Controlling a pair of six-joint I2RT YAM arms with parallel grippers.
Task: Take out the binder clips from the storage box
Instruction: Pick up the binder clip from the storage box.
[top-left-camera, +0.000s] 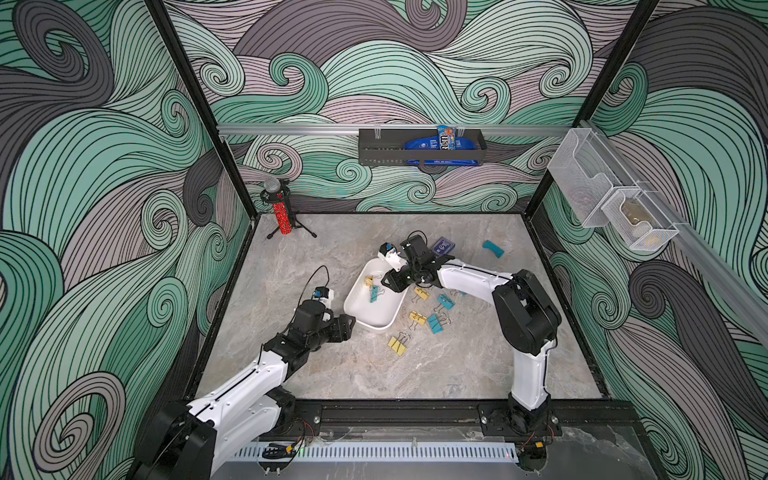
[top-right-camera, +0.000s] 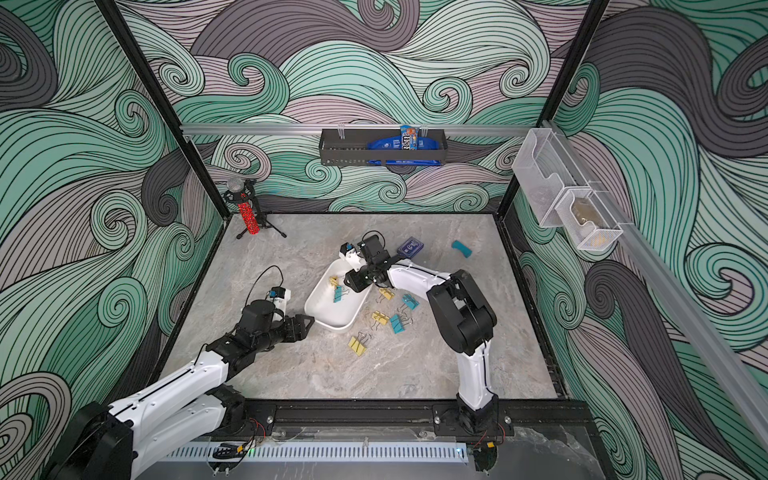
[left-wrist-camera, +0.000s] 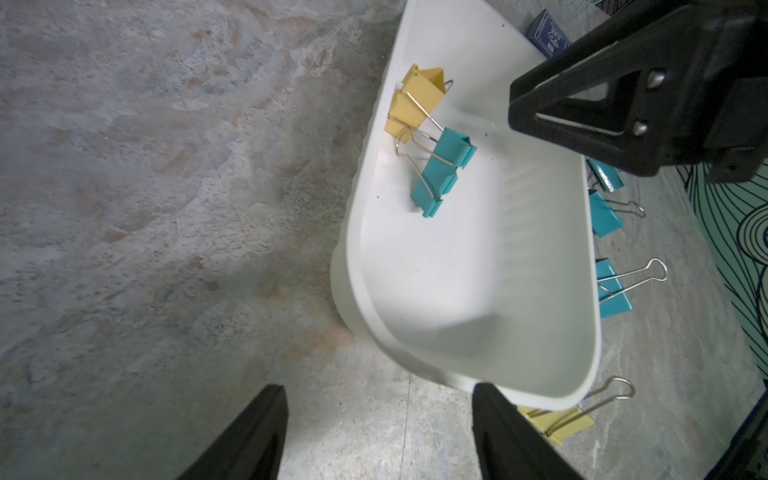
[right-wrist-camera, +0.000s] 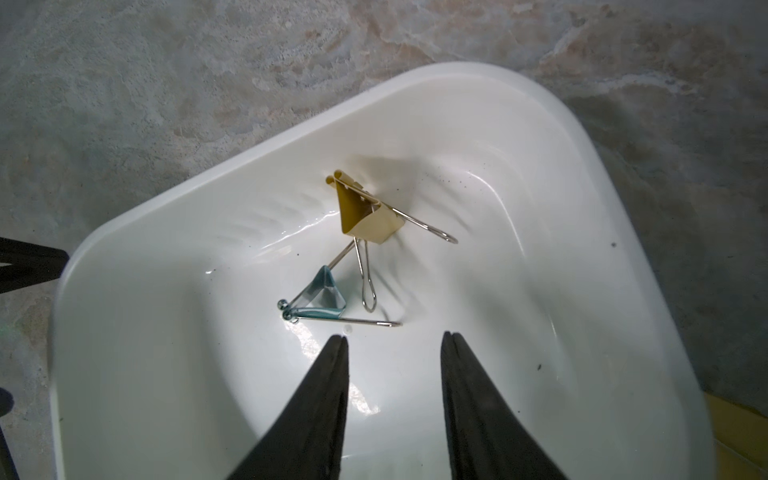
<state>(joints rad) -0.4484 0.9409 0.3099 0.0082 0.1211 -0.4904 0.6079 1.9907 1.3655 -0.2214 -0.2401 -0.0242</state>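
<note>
Two binder clips lie in the storage box (right-wrist-camera: 540, 291), directly ahead of the right hand (right-wrist-camera: 392, 336). A teal clip (right-wrist-camera: 324, 299) sits just off its fingertips, slightly to one side, and a yellow clip (right-wrist-camera: 365, 220) stands a little beyond, tipped up on one edge. The right hand hovers above the box floor, jaws moderately parted and nothing between them. One wire handle of the yellow clip runs down beside the teal clip's body, so the two look close enough to snag.

The left hand (left-wrist-camera: 376, 386) sits low at the box's near corner, jaws apart and empty. One of its fingers is just beside the rim; whether it touches cannot be told. Several clips (top-left-camera: 435, 323) already lie on the tabletop (top-left-camera: 332, 374), across the box from the left hand.

The step in hand is judged to be the pickup of the nearer, teal clip. Done well, the right hand would centre over that clip, drop straight down, and close across the folded body rather than the springy wire loops. A slow lift would show whether the yellow clip drags along. The light box may slide, so bracing it with the left hand would help.
</note>
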